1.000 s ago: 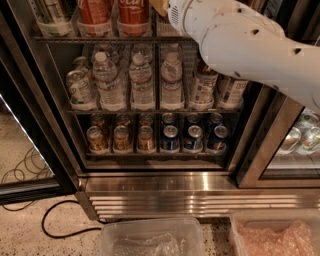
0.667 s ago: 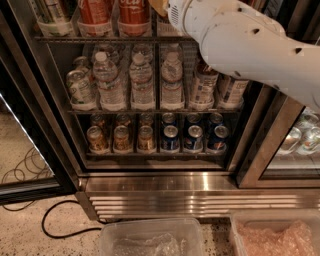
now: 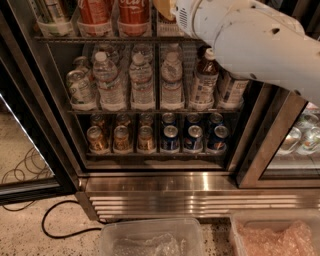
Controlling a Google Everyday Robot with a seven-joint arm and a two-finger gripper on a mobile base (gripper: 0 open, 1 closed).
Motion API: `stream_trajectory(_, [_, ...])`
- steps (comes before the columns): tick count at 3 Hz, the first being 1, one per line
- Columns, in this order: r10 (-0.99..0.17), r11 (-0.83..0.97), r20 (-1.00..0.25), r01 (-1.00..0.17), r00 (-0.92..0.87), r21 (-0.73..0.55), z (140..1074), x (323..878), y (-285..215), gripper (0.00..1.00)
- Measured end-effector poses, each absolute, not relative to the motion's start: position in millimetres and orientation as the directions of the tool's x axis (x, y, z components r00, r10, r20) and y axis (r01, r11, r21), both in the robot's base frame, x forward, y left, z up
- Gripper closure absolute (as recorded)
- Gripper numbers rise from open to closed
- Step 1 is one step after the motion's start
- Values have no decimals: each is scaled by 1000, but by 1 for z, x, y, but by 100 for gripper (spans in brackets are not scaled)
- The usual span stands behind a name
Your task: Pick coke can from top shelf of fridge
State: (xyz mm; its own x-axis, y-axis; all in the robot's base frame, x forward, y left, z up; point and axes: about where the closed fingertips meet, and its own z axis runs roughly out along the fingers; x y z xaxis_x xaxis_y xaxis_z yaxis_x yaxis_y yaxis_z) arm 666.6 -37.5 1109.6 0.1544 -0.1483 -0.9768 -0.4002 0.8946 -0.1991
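Two red coke cans stand side by side in clear cup holders on the top shelf of the fridge; their tops are cut off by the upper edge. My white arm reaches in from the right to the top shelf. Only a tan bit of my gripper shows at the upper edge, just right of the right coke can. Whether it touches a can is hidden.
A pale can stands left of the coke cans. Water bottles and other drinks fill the middle rack. Small gold-brown cans and blue cans fill the bottom rack. Clear plastic bins sit on the floor in front. A black cable lies at left.
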Motion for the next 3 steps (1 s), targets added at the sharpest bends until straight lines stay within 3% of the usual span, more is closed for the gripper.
stream_trajectory(3, [-128,870,-992,-479,3,-114,1090,608,-31,100])
